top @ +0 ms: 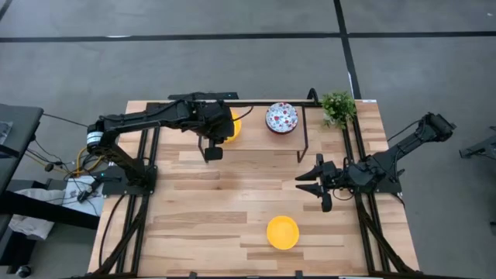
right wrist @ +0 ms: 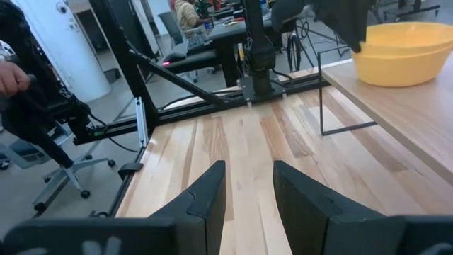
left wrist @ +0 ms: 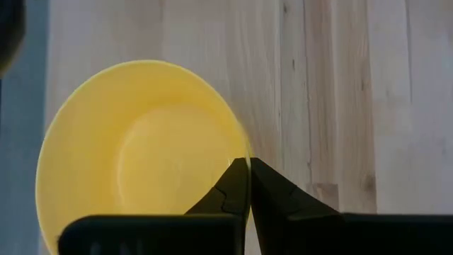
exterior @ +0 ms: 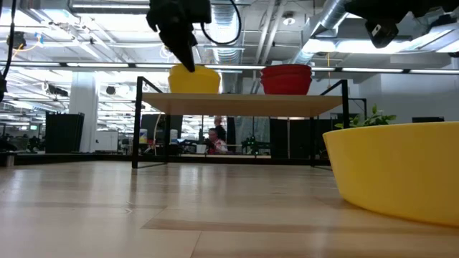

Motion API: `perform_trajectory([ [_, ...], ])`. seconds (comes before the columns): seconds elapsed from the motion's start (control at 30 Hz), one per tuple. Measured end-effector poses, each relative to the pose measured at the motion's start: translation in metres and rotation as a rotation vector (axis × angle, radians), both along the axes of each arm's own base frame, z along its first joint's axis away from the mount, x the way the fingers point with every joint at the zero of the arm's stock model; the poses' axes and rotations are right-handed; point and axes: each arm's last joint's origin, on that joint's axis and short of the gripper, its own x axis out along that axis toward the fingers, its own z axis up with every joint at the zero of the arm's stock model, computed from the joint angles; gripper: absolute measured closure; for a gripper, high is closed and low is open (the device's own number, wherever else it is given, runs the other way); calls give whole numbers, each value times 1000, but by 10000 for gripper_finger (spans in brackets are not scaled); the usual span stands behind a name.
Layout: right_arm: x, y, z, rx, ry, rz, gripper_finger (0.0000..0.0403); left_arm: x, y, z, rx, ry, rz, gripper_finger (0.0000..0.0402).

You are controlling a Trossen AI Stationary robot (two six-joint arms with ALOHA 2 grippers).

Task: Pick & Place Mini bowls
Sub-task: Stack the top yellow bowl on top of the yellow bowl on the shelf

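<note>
- Mini bowls visible in three places on a pale butcher-block table (top: 194,225) of light wooden planks, seen from above.
- Nearest the front edge: a lone yellow bowl (top: 283,232), upright on bare wood, well apart from both arms; looms large at the right of the low view.
- Mid-table, right side: right gripper (top: 310,183) hovering well above the planks, fingers parted, holding nothing.
- Farther back: a thin black-framed wooden shelf (top: 304,105) standing along the rear edge.
- On the shelf, left part: two more yellow bowls, one nested in the other, with the left gripper (left wrist: 248,166) above their rims, fingertips pressed together; whether pinching the rim cannot be told.
- On the shelf, right part: a white floral-speckled bowl (top: 282,117), red outside in the low view.
- Rear right corner: a small green plant (top: 339,106).
- Beyond the table: grey floor with dark seams, an open workshop with ceiling ducts, desks, an office chair (right wrist: 60,159), a person seated far off.
</note>
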Motion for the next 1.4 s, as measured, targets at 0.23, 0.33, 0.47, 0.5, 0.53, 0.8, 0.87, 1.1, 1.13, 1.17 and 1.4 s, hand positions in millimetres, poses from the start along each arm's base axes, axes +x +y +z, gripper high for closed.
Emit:
perform_trajectory([
  [0.23,0,0,0,3,0,0,294,1,0,-5,5,-21,0,392],
  [0.33,0,0,0,3,0,0,294,0,0,-1,11,-53,0,392],
  [0.47,0,0,0,2,1,0,294,-4,-1,5,18,-79,-4,392],
  [0.5,0,0,0,2,1,0,294,-4,-1,6,19,-83,-4,392],
  [0.53,0,0,0,2,2,0,294,-4,-1,6,19,-84,-4,392],
  [0.8,0,0,0,0,3,-1,294,-5,-1,7,21,-88,-6,383],
  [0.87,0,0,0,0,3,-1,294,-5,-1,7,22,-87,-7,371],
  [1.1,0,0,0,2,1,0,294,-5,-1,7,20,-88,-4,317],
  [1.13,0,0,0,2,1,-1,294,-5,-1,7,20,-88,-3,312],
  [1.17,0,0,0,2,1,-1,294,-5,-1,7,20,-88,-3,308],
  [1.4,0,0,0,1,2,0,294,-6,-3,9,19,-90,-8,295],
])
